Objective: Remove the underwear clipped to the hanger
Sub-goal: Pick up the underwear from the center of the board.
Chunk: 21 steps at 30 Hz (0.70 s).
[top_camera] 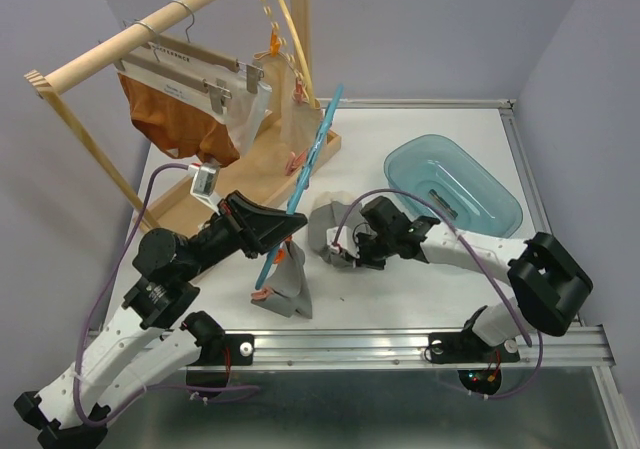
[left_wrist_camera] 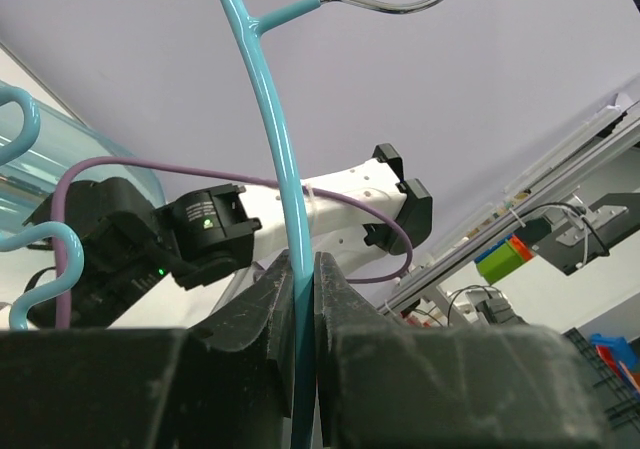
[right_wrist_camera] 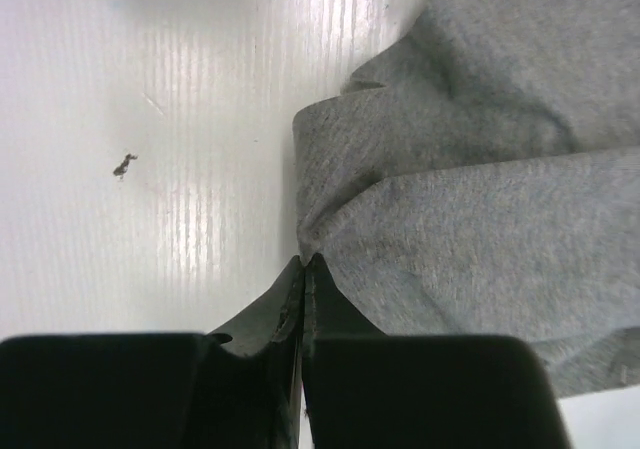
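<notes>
My left gripper [top_camera: 288, 227] is shut on the shaft of a light blue clip hanger [top_camera: 312, 159] and holds it tilted above the table. In the left wrist view the hanger [left_wrist_camera: 270, 109] runs up between the closed jaws [left_wrist_camera: 298, 274]. A grey brief [top_camera: 288, 289] hangs from the hanger's low end by pink clips [top_camera: 280, 257]. A second grey brief [top_camera: 326, 217] lies crumpled on the table. My right gripper [top_camera: 340, 253] is shut on its edge, and the right wrist view shows the closed tips [right_wrist_camera: 303, 261] pinching a fold of the grey cloth [right_wrist_camera: 480, 209].
A wooden rack [top_camera: 150, 31] at the back left carries a hanger with a rust-orange brief [top_camera: 170, 119] and beige briefs [top_camera: 245, 119]. Its wooden base [top_camera: 270, 164] lies on the table. A teal plastic basin [top_camera: 495, 184] stands at the back right. A metal rail [top_camera: 420, 344] runs along the near edge.
</notes>
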Motion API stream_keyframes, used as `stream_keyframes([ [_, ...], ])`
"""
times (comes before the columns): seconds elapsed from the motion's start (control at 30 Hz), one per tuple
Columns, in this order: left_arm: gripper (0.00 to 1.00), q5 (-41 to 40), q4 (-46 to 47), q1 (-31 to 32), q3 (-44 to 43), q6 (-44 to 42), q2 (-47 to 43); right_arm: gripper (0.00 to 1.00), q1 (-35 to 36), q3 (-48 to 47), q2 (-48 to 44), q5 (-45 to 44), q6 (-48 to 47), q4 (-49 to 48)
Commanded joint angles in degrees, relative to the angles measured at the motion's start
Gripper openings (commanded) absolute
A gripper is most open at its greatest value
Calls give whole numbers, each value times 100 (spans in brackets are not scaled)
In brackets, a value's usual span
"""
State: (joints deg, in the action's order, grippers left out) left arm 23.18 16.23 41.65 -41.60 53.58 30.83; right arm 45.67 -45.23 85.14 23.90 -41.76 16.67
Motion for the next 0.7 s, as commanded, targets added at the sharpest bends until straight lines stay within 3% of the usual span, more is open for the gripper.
stream_keyframes([
  [0.0, 0, -42, 478, 1, 29, -208, -165, 1, -268, -583, -489, 316, -218, 749],
  [0.37, 0, -59, 320, 1, 3, -296, -244, 1, -1534, -416, -2730, 423, -132, 961],
  [0.67, 0, -42, 328, 1, -23, -366, -112, 1, -2114, -732, -3724, -1166, 887, 795],
])
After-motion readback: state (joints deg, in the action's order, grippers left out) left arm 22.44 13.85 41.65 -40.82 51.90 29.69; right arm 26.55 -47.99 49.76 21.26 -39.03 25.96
